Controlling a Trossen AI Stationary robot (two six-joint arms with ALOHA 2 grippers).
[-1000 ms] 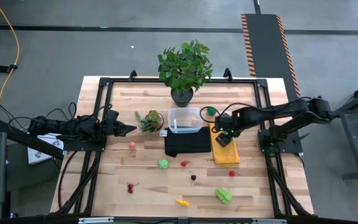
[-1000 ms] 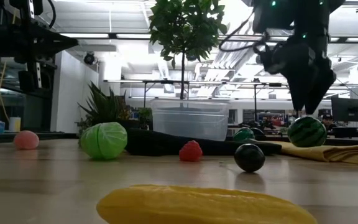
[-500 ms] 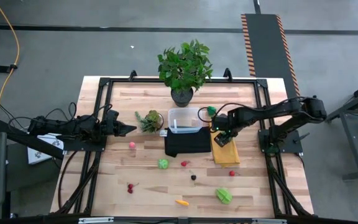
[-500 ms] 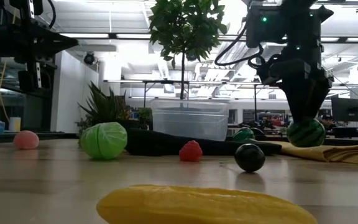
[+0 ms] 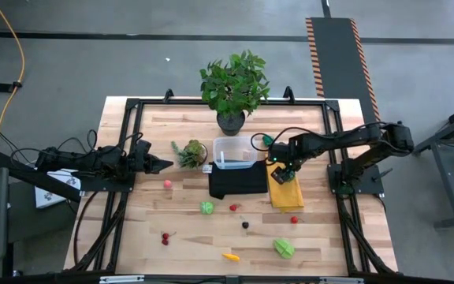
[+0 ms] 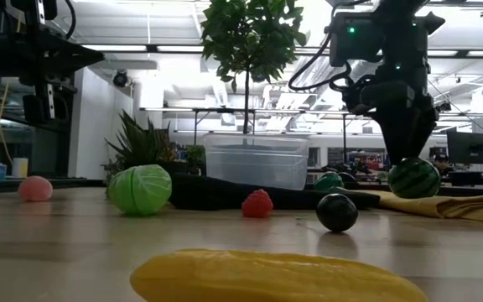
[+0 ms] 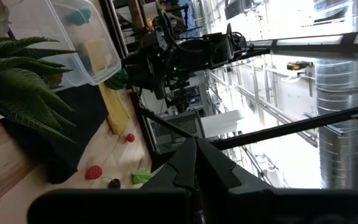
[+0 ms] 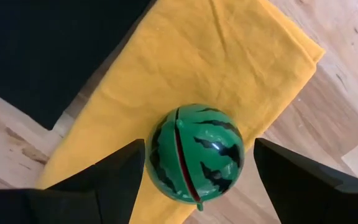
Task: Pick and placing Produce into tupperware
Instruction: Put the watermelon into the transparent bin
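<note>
A dark green striped ball (image 8: 194, 152) rests on the yellow cloth (image 8: 229, 56), right of the black cloth. My right gripper (image 8: 194, 180) is open and points down over it, one finger on each side, with a gap still showing; the low view has the gripper (image 6: 406, 143) just above the ball (image 6: 414, 178). The clear tupperware (image 5: 233, 151) stands behind the black cloth, with a plain green piece (image 5: 267, 140) at its right. My left gripper (image 5: 164, 164) is shut and waits at the left, beside the small spiky plant (image 5: 189, 152).
Produce lies scattered on the near half of the table: a pink ball (image 5: 167, 184), a green cabbage (image 5: 206, 207), a strawberry (image 5: 233, 207), a dark ball (image 5: 245, 225), cherries (image 5: 165, 237), a yellow piece (image 5: 230, 255) and a leafy green piece (image 5: 283, 248). The big potted plant (image 5: 233, 87) stands at the far edge.
My right gripper has moved down onto the striped ball on the yellow cloth, shifting slightly toward the table's left, and its fingers now straddle the ball. The ball has not moved.
</note>
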